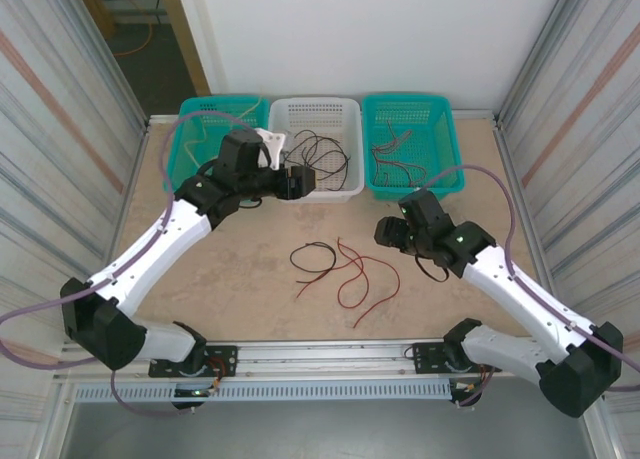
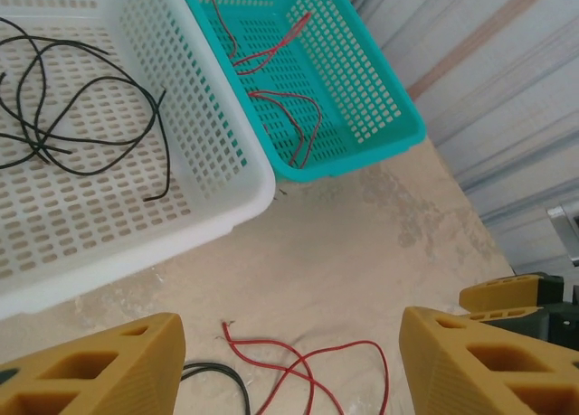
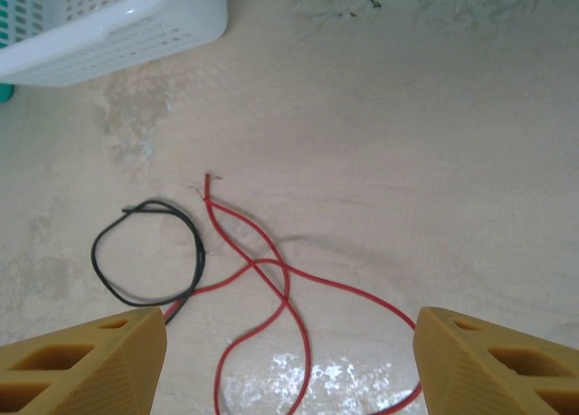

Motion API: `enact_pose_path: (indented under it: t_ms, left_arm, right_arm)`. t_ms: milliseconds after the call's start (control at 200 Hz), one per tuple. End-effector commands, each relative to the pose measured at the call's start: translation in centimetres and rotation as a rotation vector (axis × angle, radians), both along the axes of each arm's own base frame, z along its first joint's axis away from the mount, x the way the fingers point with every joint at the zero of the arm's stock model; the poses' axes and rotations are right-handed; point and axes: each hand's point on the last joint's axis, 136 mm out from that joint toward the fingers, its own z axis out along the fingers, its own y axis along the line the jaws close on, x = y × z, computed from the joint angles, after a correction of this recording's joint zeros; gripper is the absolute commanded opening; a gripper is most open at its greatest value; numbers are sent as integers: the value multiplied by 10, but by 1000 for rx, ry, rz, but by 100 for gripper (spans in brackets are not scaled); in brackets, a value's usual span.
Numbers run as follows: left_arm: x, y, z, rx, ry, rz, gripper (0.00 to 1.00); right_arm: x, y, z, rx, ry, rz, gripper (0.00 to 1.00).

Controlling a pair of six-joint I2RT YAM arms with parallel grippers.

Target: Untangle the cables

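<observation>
- Cables (image 1: 352,269) - red and black, loosely crossed - lie mid-table, with the tangle's long axis running left to right.
- Black loop (image 3: 163,203) sits left of the red strands (image 3: 258,263), whose free end points toward the white basket (image 2: 217,221).
- Right gripper (image 3: 289,323) is spread wide and empty, with the strands just ahead.
- Left gripper (image 2: 289,338) is likewise wide and empty, by the basket.

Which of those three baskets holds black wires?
The white basket in the middle. The right teal basket holds red wires, the left teal basket pale wires.
</observation>
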Motion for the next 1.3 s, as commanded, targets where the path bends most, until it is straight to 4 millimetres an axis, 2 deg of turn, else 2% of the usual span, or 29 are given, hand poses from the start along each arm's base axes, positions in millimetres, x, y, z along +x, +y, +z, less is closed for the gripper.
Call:
enact_pose_path:
  t_ms: [0, 115, 246, 401, 536, 812, 987, 1298]
  left_arm:
    - [-7, -7, -2, 2, 22, -60, 63]
    - [-5, -5, -8, 28, 38, -45, 61]
    - [-11, 4, -12, 61, 43, -26, 61]
    - [-22, 25, -16, 102, 6, 19, 63]
    - [-29, 32, -21, 77, -9, 41, 62]
    - [-32, 29, -3, 19, -34, 35, 61]
    - [-35, 30, -8, 33, -26, 26, 60]
    - [-39, 30, -12, 31, -14, 15, 59]
  right_arm:
    - [-12, -14, 13, 3, -13, -65, 72]
    - [-19, -19, 11, 10, -17, -84, 73]
    - [-20, -24, 2, -18, -8, -89, 75]
    - [-18, -22, -13, -55, 30, -36, 76]
    - [-17, -15, -31, -71, 81, 30, 77]
    - [-20, -6, -63, -70, 129, 104, 78]
    - [-21, -5, -79, -61, 158, 101, 78]
    - [-11, -3, -119, -128, 239, 112, 62]
